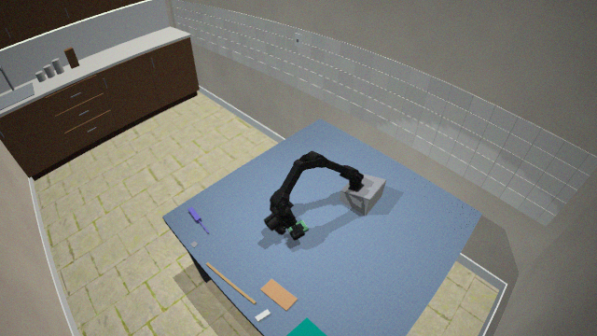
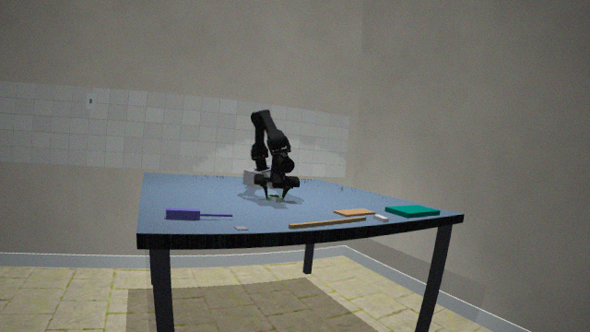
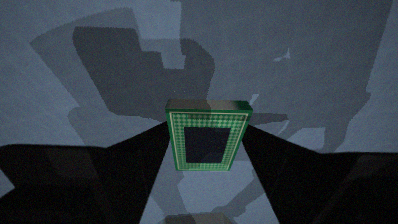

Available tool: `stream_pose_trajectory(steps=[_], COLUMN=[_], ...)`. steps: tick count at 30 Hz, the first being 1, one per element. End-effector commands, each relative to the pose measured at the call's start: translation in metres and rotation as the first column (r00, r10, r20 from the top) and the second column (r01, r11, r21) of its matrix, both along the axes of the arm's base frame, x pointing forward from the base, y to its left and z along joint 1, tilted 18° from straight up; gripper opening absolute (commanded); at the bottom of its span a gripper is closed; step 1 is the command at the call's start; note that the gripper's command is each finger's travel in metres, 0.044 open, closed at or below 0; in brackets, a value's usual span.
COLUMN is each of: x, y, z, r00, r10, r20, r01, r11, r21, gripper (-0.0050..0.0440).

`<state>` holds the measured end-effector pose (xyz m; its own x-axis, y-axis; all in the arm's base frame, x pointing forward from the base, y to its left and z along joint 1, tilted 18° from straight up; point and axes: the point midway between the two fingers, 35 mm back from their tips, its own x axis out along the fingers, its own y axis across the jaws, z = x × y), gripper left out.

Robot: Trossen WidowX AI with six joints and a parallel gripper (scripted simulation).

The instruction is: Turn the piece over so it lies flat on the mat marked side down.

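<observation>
1. Piece (image 3: 208, 135): a green rectangular chip with a dark square window on its upper face, taken here as the marked side. It lies flat on the blue mat (image 1: 382, 261) around the middle of the tabletop, somewhat toward the edge where the tools lie.

2. Gripper (image 3: 205, 150): the two dark fingers press on the piece's long sides, so the jaws are clamped on it. In the wrist view the marked face points up at the camera; the turn is not yet begun.

3. Arm: it arches from the grey base block (image 1: 366, 193), which stands nearer the far edge, down to the piece (image 1: 298, 228). The piece looks well apart from the base, though no view confirms the required distance.

4. Step in hand, as judged: raise the piece only enough for one long edge to swing clear, then roll the wrist slowly so the fingers stay on it past the upright position. A quick release at that point would count as a flick.

5. Setting down: lower the piece window-down until it rests flat, open the jaws, then lift straight up.

6. Clearances: the purple screwdriver (image 1: 198, 219), wooden stick (image 1: 230, 283) and orange pad (image 1: 278, 294) lie near the tabletop's tool-side edge and corner, well apart from the turn.
</observation>
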<state>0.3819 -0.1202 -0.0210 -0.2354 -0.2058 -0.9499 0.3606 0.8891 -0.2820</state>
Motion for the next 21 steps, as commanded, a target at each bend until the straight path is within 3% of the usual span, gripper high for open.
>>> stream_pose_trajectory(steps=[1, 4, 13, 21], x=[0.0, 0.0, 0.0, 0.0], y=[0.0, 0.0, 0.012, 0.012], z=[0.0, 0.0, 0.037, 0.037], r00=[1.0, 1.0, 1.0, 1.0], r10=[0.0, 0.0, 0.006, 0.006], r20=[0.001, 0.001, 0.0, 0.0], r01=[0.0, 0.0, -0.006, -0.006], r11=[1.0, 1.0, 1.0, 1.0], r21=[0.0, 0.0, 0.002, 0.002], gripper=[0.0, 0.0, 0.0, 0.0])
